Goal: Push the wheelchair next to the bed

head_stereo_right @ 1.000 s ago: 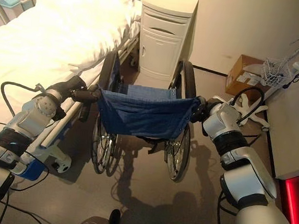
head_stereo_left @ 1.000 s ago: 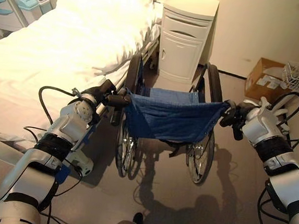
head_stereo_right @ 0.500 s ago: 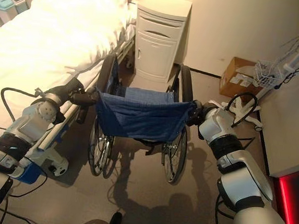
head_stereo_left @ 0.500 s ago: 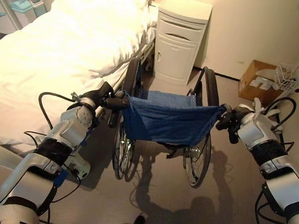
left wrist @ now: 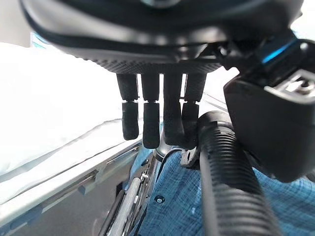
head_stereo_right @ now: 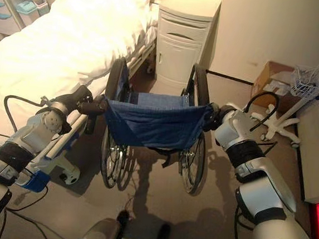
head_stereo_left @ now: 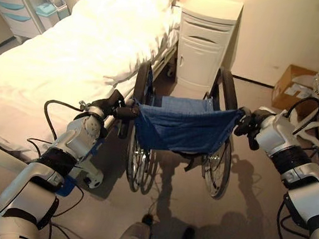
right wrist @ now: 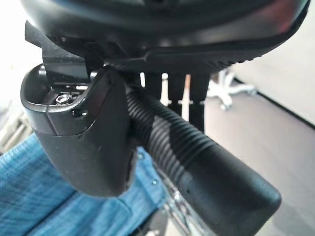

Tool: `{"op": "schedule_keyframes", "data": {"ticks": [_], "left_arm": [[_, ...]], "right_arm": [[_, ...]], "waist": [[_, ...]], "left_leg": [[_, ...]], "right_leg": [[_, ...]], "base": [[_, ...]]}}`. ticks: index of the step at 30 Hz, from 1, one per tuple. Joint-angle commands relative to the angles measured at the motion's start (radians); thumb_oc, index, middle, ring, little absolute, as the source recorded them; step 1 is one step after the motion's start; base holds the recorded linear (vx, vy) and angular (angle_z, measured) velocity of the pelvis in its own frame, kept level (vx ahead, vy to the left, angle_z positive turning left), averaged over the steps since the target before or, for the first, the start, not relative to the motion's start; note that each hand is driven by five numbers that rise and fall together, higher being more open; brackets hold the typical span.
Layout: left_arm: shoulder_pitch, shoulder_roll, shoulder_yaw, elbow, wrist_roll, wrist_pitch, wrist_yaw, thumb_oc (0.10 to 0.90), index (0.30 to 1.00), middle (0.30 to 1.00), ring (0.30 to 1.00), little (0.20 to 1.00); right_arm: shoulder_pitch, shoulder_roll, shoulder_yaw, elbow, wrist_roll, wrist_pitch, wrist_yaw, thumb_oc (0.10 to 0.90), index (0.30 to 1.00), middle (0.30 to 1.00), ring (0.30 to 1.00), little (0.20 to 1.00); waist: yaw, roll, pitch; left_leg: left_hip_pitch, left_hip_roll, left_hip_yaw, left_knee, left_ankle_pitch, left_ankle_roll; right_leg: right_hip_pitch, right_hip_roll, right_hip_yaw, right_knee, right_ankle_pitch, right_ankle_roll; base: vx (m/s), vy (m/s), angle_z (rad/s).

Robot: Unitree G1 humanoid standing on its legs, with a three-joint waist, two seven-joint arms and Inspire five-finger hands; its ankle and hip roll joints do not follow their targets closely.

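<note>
We see the wheelchair (head_stereo_left: 181, 130) just beside the bed (head_stereo_left: 69, 61), facing a white cabinet (head_stereo_left: 202, 42). Our left hand (head_stereo_left: 113, 105) and right hand (head_stereo_left: 247, 123) each curl around a wheelchair push handle (right wrist: 197, 157).

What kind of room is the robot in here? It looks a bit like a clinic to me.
Most likely a hospital or care room, perhaps a mock-up. A railed bed with white bedding stands beside a white bedside cabinet, a blue-seated wheelchair is next to it, and a drawer trolley sits in the corner.
</note>
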Motion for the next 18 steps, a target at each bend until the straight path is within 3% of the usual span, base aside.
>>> {"op": "schedule_keyframes", "data": {"ticks": [1,7,16,17,18], "left_arm": [[-0.063,0.066,0.022,0.038,0.102,-0.005,-0.002,0.400,0.300,0.300,0.300,0.300],[-0.030,0.079,0.050,0.034,0.100,-0.003,-0.006,0.400,0.300,0.300,0.300,0.300],[-0.033,0.062,0.026,0.044,0.110,0.017,-0.025,0.400,0.300,0.300,0.300,0.300],[-0.029,0.065,0.029,0.041,0.112,0.020,-0.030,0.471,0.406,0.406,0.406,0.406],[-0.025,0.070,0.032,0.037,0.099,0.031,-0.044,0.800,0.900,0.900,0.900,0.900]], "right_arm": [[0.040,0.085,0.079,-0.125,0.070,-0.121,0.126,0.400,0.300,0.300,0.300,0.300],[0.045,0.103,0.077,-0.121,0.069,-0.146,0.096,0.400,0.300,0.300,0.300,0.300],[0.042,0.131,0.092,-0.107,0.070,-0.092,0.110,0.400,0.300,0.300,0.300,0.300],[0.050,0.126,0.090,-0.110,0.075,-0.095,0.099,0.626,0.639,0.639,0.639,0.639],[0.059,0.121,0.084,-0.118,0.093,-0.093,0.082,0.800,0.900,0.900,0.900,0.900]], "waist": [[-0.014,-0.022,-0.010],[-0.008,-0.019,-0.033],[-0.007,-0.022,-0.050],[-0.008,-0.021,-0.050],[-0.010,-0.021,-0.050]], "left_leg": [[0.083,-0.028,0.019,-0.148,0.105,0.010],[0.117,-0.025,0.045,-0.189,0.096,0.021],[0.129,-0.020,0.055,-0.193,0.084,0.033],[0.132,-0.019,0.056,-0.193,0.082,0.034],[0.135,-0.019,0.057,-0.193,0.080,0.036]], "right_leg": [[0.067,-0.056,-0.039,0.007,0.050,0.086],[0.031,-0.076,-0.052,-0.005,0.086,0.107],[0.028,-0.084,-0.040,0.001,0.100,0.108],[0.029,-0.085,-0.039,0.003,0.102,0.110],[0.028,-0.087,-0.037,0.007,0.106,0.111]], "base": [[0.11,0.138,-0.18],[0.03,0.052,-0.19],[0.04,-0.016,-0.03],[0.00,0.000,0.00],[0.00,0.000,0.00]]}}
